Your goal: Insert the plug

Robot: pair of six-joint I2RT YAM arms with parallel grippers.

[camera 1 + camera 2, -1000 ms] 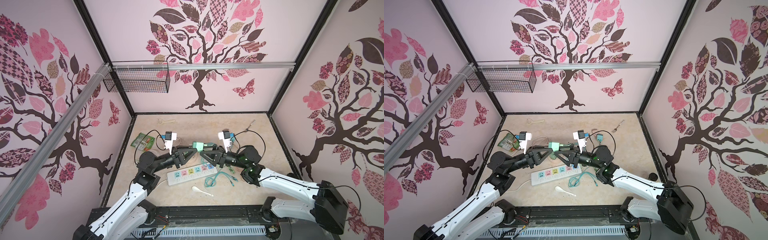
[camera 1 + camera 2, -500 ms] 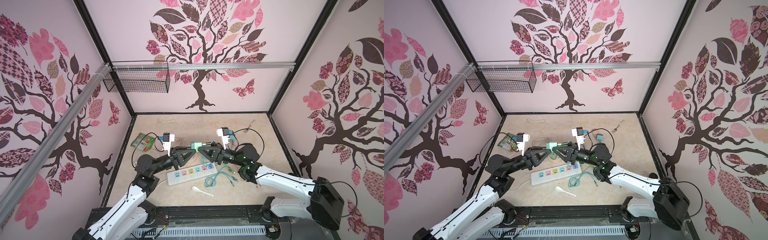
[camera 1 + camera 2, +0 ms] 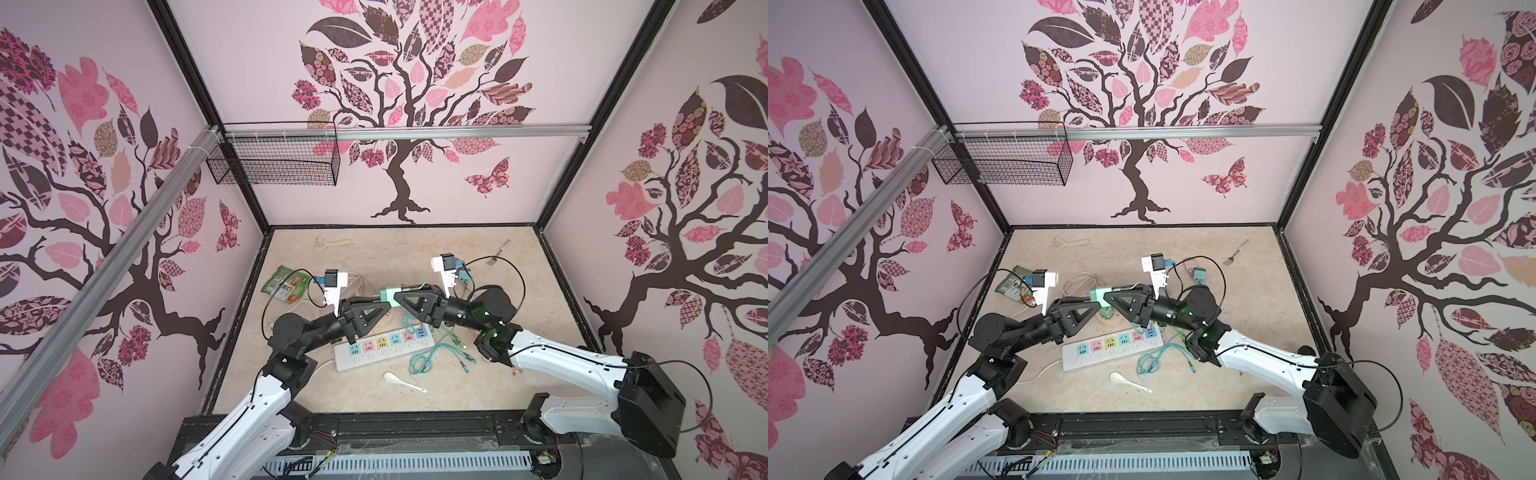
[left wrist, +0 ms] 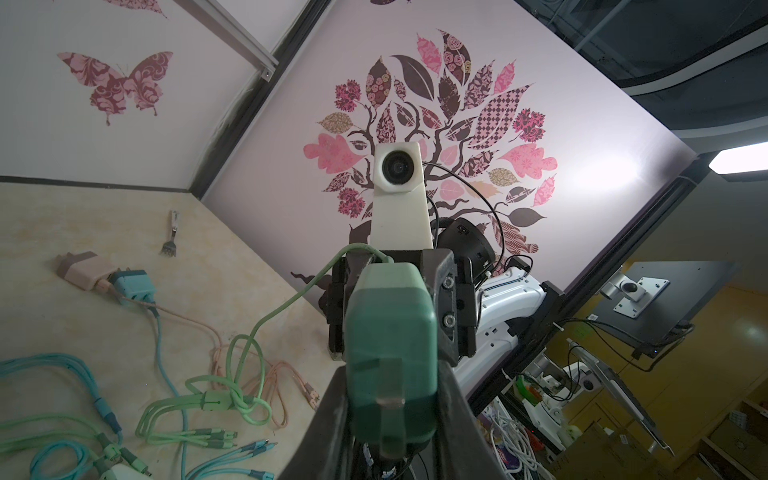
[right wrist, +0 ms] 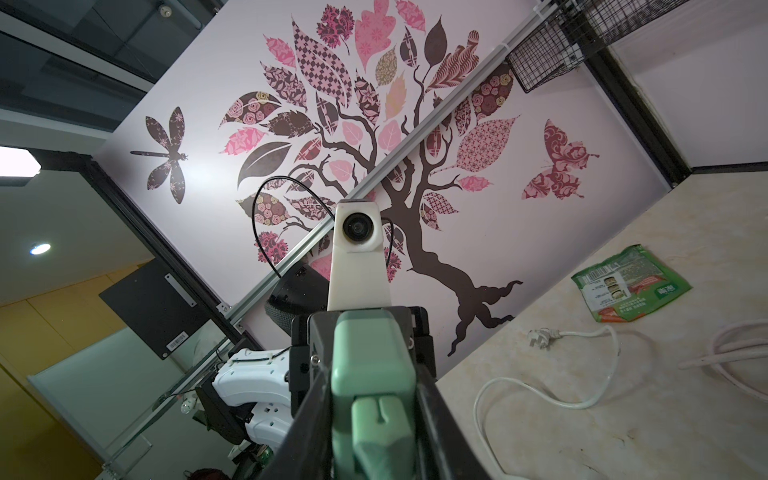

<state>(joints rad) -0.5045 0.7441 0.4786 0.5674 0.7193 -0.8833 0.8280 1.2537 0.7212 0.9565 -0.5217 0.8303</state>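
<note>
Beige tabletop [image 3: 374, 257] — left tool [image 3: 384, 305] and right tool [image 3: 400, 298] clamp one blocky mint-green plug [image 3: 387, 294].

Robotics lab, decal-walled test booth [image 3: 457, 195], aluminium rail [image 3: 457, 133], monitor [image 4: 673, 303] outside

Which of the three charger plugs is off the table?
The mint-green charger plug: held in the air by the left gripper and right gripper. The pink charger plug and blue charger plug lie on the table.
</note>
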